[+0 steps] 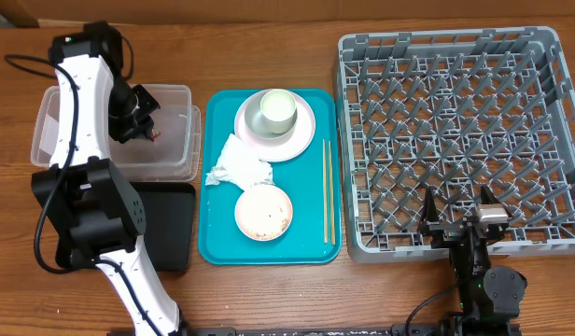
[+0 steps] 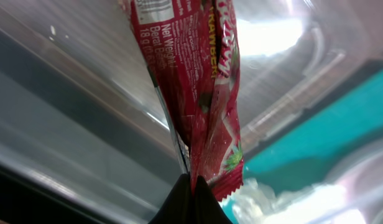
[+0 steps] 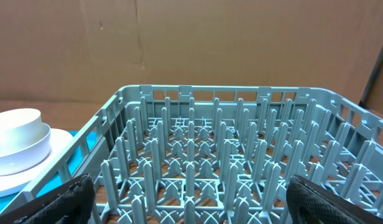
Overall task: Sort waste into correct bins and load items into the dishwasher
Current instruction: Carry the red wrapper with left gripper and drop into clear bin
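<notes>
The grey dish rack (image 1: 460, 140) sits right of the teal tray (image 1: 217, 245), right gripper (image 1: 458, 210) spread apart at its near edge. Left of the tray, over the clear tub (image 1: 175, 154), the left gripper (image 2: 193, 186) pinches the red snack wrapper (image 2: 201, 93).

Red wrapper (image 2: 204, 112) is crinkled and pinched in left gripper (image 2: 193, 186) over clear tub (image 1: 180, 154) far left, black tray (image 1: 171, 224) just near of it, crumpled tissue (image 1: 236, 166) on teal tray (image 1: 217, 238), cup (image 1: 277, 110) upright on plate (image 1: 301, 135) at its far end, bowl (image 1: 263, 211) with grains (image 1: 269, 220) nearer, chopsticks (image 1: 328, 191) parallel along its right edge, grey rack (image 1: 342, 140) right.
</notes>
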